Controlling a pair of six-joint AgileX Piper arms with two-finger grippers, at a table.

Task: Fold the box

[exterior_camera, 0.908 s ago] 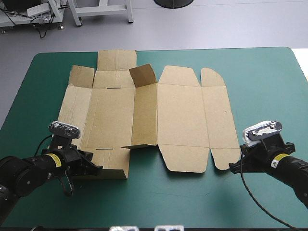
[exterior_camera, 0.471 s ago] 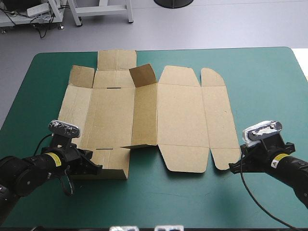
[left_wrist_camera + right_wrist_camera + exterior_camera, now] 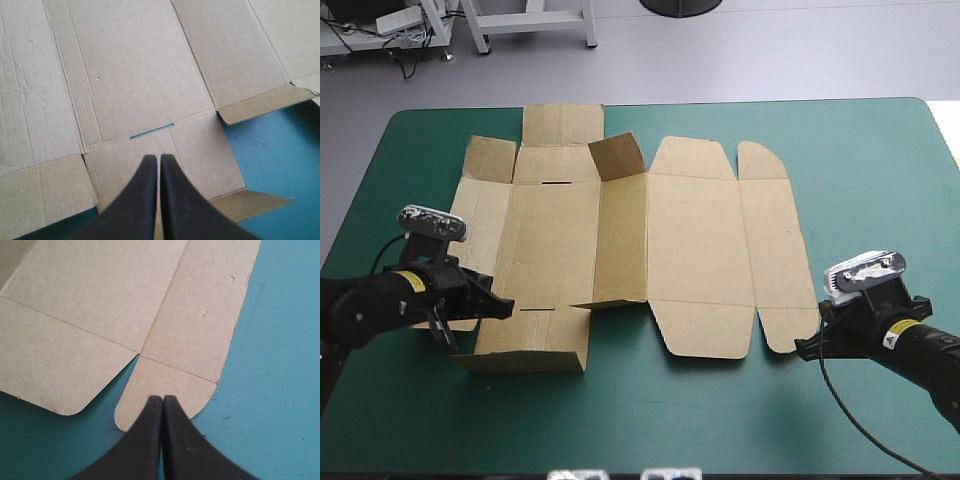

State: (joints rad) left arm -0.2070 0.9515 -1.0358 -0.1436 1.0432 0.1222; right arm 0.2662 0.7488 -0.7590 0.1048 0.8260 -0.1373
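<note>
- The box (image 3: 700, 240) lies opened out as a flat brown sheet on the teal-green table (image 3: 860, 160), spread from the left part to right of the middle.
- One small flap (image 3: 617, 155) on the far side stands tilted up; the rest of the sheet lies mostly flat.
- The near-left flap (image 3: 525, 345) is bent along its front edge.
- The left gripper (image 3: 160, 159) has its black fingers pressed together in a point, with nothing between them. It hangs over the near-left flap, just short of a narrow slot (image 3: 151, 131) in the fold line.
- The right gripper (image 3: 163, 398) is also pinched to a point. Its tip sits at the near edge of the rounded flap (image 3: 165, 382) at the sheet's near-right corner; whether it touches the board is unclear.
- The two grippers are well apart, at opposite near corners of the sheet.
</note>
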